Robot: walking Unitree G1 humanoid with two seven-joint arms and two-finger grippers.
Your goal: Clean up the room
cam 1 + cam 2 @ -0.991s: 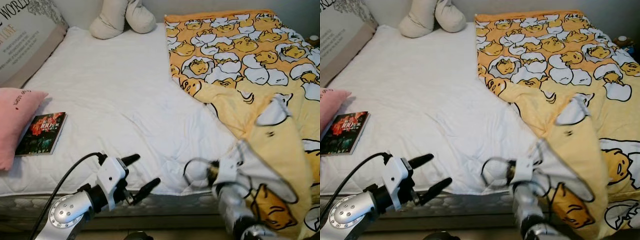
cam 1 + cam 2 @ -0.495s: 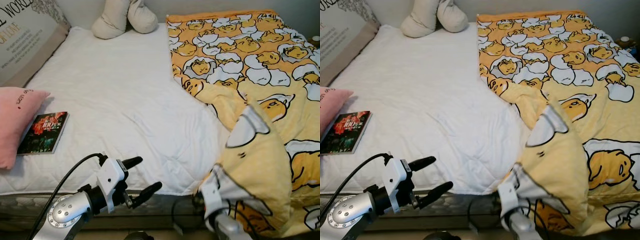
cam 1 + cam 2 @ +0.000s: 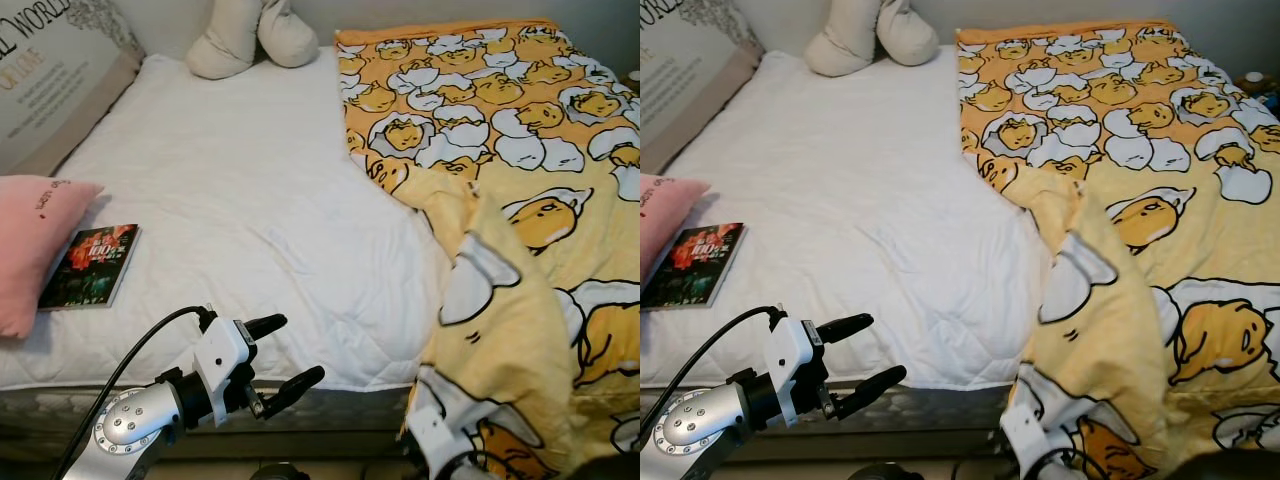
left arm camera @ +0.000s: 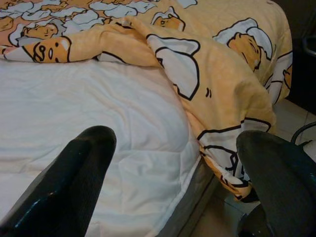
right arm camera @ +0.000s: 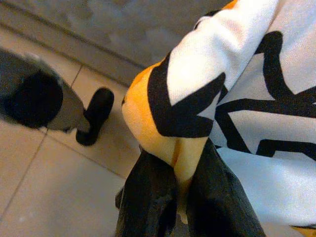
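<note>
A bed (image 3: 250, 200) with a white sheet fills the room in front of the robot, and a tiled floor (image 5: 44, 187) runs along its near edge. At the far left a big pillow (image 3: 50, 70) with words on it leans at the head of the bed. Below it lies a pink cushion (image 3: 35, 240), and a book (image 3: 92, 264) lies flat just beside the cushion, its long side running up the bed. At the top of the bed sits a cream soft toy (image 3: 250, 35).

The left gripper (image 3: 282, 353) hangs in front of the near edge of the bed, its two fingers spread wide with nothing between them, pointing right toward the blanket.

The yellow blanket (image 3: 500, 150) with egg pictures covers the right side of the bed. Its long side runs from the top of the bed down to the near edge. One corner is folded over and hangs down off the front. The right gripper (image 5: 177, 197) is just below the near edge of the bed, pinched tight on that hanging corner.
</note>
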